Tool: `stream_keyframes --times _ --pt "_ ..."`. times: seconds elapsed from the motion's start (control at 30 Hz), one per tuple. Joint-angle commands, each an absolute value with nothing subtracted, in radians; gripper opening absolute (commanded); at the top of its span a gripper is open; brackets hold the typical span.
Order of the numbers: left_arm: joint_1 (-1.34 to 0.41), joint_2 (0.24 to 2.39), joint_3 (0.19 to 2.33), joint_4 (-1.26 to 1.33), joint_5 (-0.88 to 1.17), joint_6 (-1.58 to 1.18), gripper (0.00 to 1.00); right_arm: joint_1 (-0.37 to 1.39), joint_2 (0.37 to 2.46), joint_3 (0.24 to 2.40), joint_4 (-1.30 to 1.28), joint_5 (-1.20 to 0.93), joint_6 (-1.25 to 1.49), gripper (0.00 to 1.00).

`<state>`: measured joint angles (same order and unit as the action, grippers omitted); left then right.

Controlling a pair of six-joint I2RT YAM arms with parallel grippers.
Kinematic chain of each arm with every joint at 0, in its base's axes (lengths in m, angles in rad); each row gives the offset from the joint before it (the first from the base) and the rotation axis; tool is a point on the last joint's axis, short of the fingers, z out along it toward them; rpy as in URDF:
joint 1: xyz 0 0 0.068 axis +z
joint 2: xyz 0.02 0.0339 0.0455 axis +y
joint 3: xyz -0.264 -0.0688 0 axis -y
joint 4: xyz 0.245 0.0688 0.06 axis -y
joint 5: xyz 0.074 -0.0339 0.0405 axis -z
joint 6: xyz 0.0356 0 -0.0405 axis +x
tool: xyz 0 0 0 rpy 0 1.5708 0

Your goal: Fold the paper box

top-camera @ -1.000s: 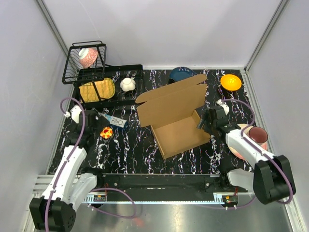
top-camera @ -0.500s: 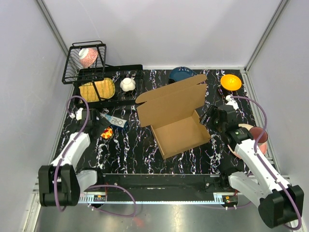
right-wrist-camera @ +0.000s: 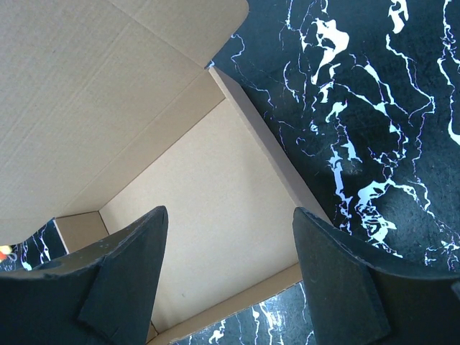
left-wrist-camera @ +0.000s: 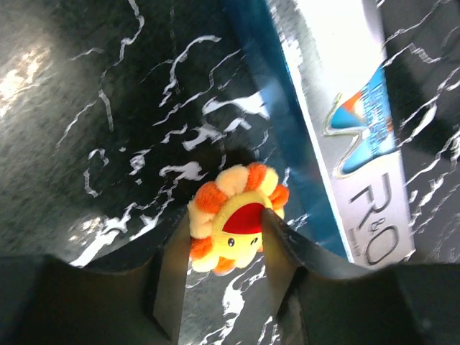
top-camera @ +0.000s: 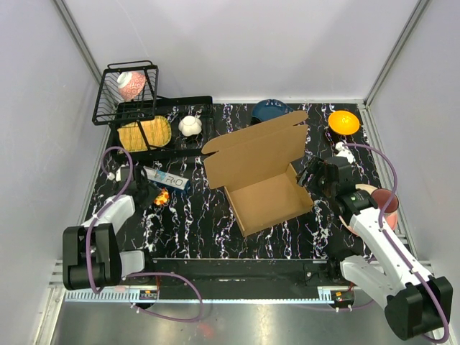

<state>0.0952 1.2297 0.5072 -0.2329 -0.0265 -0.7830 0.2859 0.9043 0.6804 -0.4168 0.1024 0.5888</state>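
**Progress of the fold.** The plain brown corrugated paper box (top-camera: 267, 200) sits at the middle of the black, white-veined table top (top-camera: 201, 223), slightly right of centre. Its base is already a shallow tray with walls standing on all sides. The broad lid panel (top-camera: 253, 154) rises from the tray's far edge and leans away, its end flaps not tucked in. By this judgement the tray stage is done, and closing the lid and seating its flaps are left.

The right gripper (right-wrist-camera: 230, 215) hangs over the tray's right wall (right-wrist-camera: 273, 154), its jaws spread wide and holding nothing.

The left gripper (left-wrist-camera: 224, 248) is well away from the box, near the left edge. Its jaws are half-closed on either side of a small orange-and-yellow plush flower (left-wrist-camera: 236, 215), which lies beside a blue-and-white carton (left-wrist-camera: 345, 122). The fingers appear to touch the toy, but whether they grip it cannot be told.
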Motion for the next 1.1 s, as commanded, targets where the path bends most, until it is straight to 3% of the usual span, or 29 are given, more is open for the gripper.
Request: stream_keyframes --times 0.0,0.2,0.3,0.47,0.57,0.83,0.93,1.07 --pt "0.101 1.255 0.492 -0.176 0.029 -0.784 0.37 0.285 0.899 0.678 -0.393 0.086 0.583 0.76" --pt "0.106 1.207 0.495 -0.196 0.015 -0.773 0.07 0.285 0.888 0.670 -0.393 0.086 0.586 0.76" --pt "0.106 1.145 0.505 -0.231 0.020 -0.773 0.00 0.285 0.882 0.673 -0.399 0.084 0.584 0.76" --pt "0.104 0.857 0.558 -0.360 0.040 -0.768 0.00 0.285 0.867 0.696 -0.425 0.090 0.568 0.76" --pt "-0.024 0.672 0.609 -0.403 -0.006 -0.816 0.00 0.285 0.870 0.699 -0.431 0.095 0.557 0.76" --pt "-0.096 0.603 0.644 -0.327 0.253 -0.977 0.00 0.285 0.828 0.727 -0.502 0.115 0.551 0.75" --pt "-0.309 0.580 0.649 -0.227 0.169 -1.054 0.00 0.285 0.816 0.747 -0.532 0.129 0.549 0.75" --pt "-0.753 0.688 0.748 -0.175 -0.065 -1.028 0.00 0.285 0.807 0.788 -0.575 0.153 0.540 0.75"
